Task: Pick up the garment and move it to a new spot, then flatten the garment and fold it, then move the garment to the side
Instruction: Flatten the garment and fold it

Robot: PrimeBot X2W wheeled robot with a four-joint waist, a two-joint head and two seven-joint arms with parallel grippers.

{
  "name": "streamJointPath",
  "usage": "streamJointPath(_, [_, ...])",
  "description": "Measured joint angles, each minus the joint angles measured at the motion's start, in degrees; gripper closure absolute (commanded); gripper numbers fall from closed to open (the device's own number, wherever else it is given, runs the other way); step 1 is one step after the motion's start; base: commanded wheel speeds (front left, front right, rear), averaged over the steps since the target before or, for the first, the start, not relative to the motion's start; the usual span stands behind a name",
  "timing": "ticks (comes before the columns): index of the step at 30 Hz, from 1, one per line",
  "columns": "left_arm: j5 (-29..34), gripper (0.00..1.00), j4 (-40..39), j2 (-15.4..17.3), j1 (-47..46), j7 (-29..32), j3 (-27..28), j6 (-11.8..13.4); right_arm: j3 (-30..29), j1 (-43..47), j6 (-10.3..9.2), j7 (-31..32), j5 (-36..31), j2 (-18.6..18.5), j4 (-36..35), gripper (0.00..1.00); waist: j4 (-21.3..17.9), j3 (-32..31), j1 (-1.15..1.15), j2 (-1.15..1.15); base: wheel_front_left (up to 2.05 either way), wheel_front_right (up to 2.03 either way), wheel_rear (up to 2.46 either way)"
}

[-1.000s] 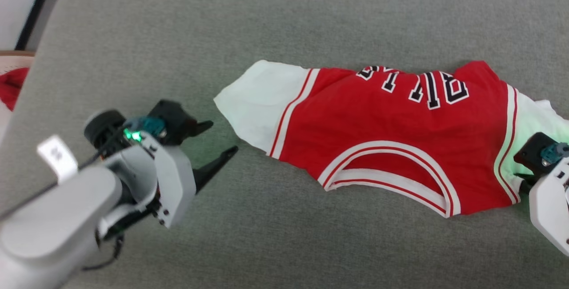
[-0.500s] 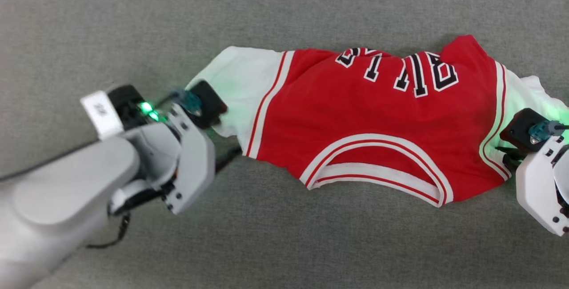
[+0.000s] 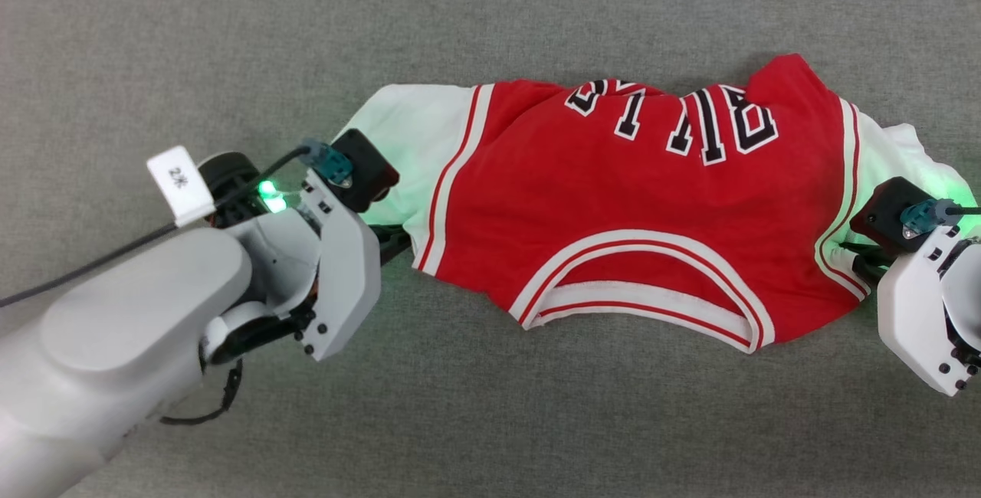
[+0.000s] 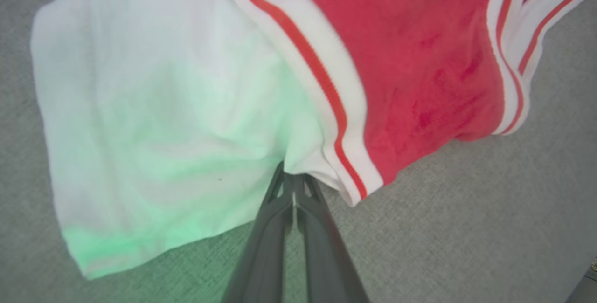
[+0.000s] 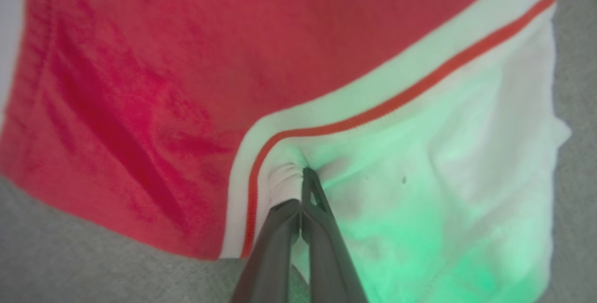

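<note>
The garment point(image 3: 613, 199) lies sleeve to sleeve, gripped at both ends.
The left claw point(image 4: 293, 186) is clamped on the white sleeve point(image 4: 154, 107) beside the striped trim point(image 4: 326, 88). From there the garment's long axis runs straight across the grey cloth surface point(image 3: 490, 421) to the right claw point(image 5: 302, 186), pinched shut on the opposite sleeve point(image 5: 466, 177).

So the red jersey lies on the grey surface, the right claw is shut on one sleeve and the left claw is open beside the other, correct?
No. The left wrist view shows the left claw shut on the edge of the white sleeve, not open beside it. The rest holds: the red jersey lies on the grey surface, and the right claw grips its sleeve.
</note>
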Motion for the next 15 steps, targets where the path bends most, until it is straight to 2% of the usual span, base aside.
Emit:
streamJointPath(7, [-4.3, 1.0, 3.13, 0.9, -0.11, -6.81, -0.33, -0.04, -3.5, 1.8, -0.04, -3.94, 1.4, 1.64, 1.86, 1.0, -0.48, -1.7, 0.0, 0.0, 0.0, 0.0, 0.0])
streamJointPath(15, [-19.96, 1.0, 4.2, 1.38, 0.06, -18.52, 2.87, -0.04, -17.53, 5.12, -0.56, -11.07, 3.83, 5.33, 1.8, 1.0, -1.26, -4.38, 0.0, 0.0, 0.0, 0.0, 0.0])
